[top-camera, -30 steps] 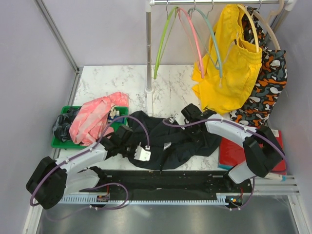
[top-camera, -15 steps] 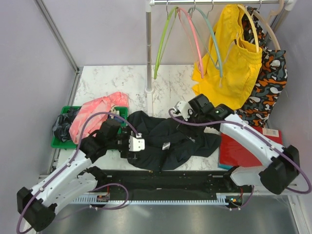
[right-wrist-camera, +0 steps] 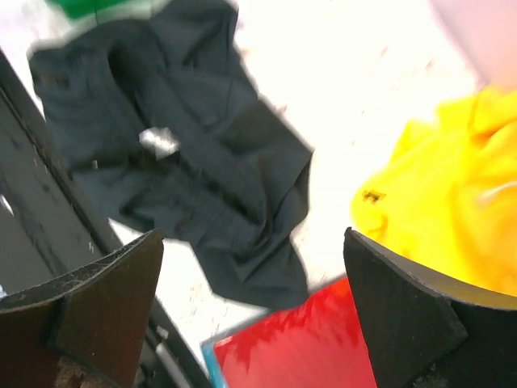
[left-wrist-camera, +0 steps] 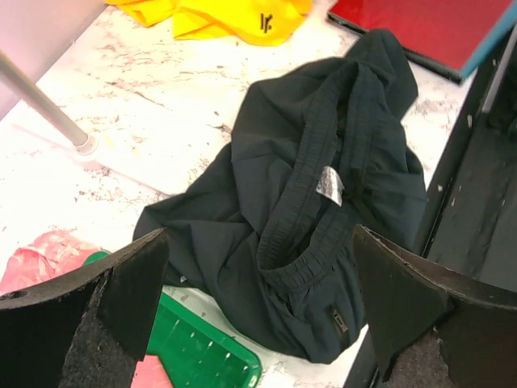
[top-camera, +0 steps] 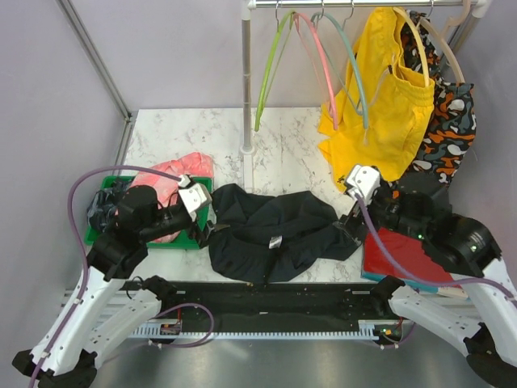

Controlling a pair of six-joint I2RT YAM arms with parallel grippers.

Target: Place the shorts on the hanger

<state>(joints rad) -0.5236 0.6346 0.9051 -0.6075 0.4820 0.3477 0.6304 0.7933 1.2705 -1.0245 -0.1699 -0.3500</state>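
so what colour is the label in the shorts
White label on black shorts; clearest in the left wrist view.

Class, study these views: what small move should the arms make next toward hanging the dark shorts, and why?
Probably lower the left tool onto the waistband of the shorts and close. That tool hangs open and empty above them, they lie crumpled on the table, and the hanger hangs bare on the rail.
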